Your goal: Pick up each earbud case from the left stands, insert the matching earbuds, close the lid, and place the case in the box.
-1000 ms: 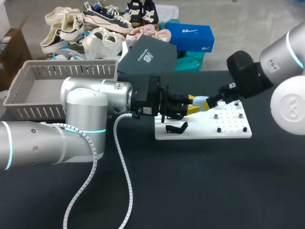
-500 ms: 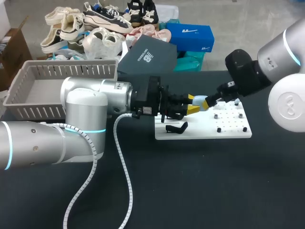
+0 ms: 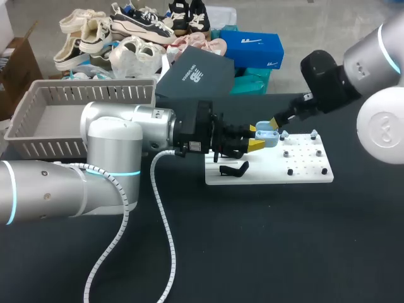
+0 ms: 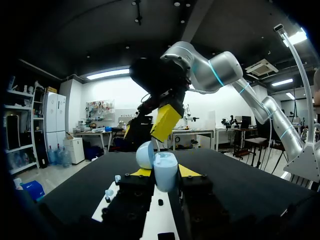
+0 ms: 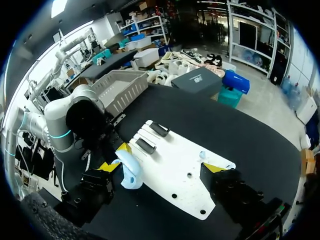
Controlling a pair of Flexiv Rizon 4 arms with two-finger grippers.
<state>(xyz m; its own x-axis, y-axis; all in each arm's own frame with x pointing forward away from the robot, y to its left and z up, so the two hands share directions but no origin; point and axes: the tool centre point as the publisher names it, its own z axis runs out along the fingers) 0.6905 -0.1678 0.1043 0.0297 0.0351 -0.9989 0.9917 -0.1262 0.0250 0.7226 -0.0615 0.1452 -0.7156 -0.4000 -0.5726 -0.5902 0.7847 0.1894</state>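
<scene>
A light blue earbud case [image 3: 269, 137] is held over the left part of the white board [image 3: 271, 172], with my left gripper [image 3: 255, 141] shut on it. In the left wrist view the case [image 4: 165, 171] sits between the yellow tips of the left gripper [image 4: 165, 172], its lid [image 4: 145, 154] tipped open behind. My right gripper [image 3: 278, 120] hangs open just behind and above the case, not touching it. From the right wrist, the case [image 5: 130, 171] lies ahead of one finger of the wide-open right gripper [image 5: 160, 169]. A small pale earbud [image 5: 202, 155] rests on the board.
Two black stands [image 5: 152, 137] stand on the board [image 5: 172, 165] on its left side, one stand [image 3: 233, 169] below the case. Small pegs [image 3: 290, 171] dot the board's right half. A grey basket [image 3: 38, 129] sits at the table's far left.
My right gripper has pulled back up and away from the case, which it was right against before. The left arm and the case have stayed put.
</scene>
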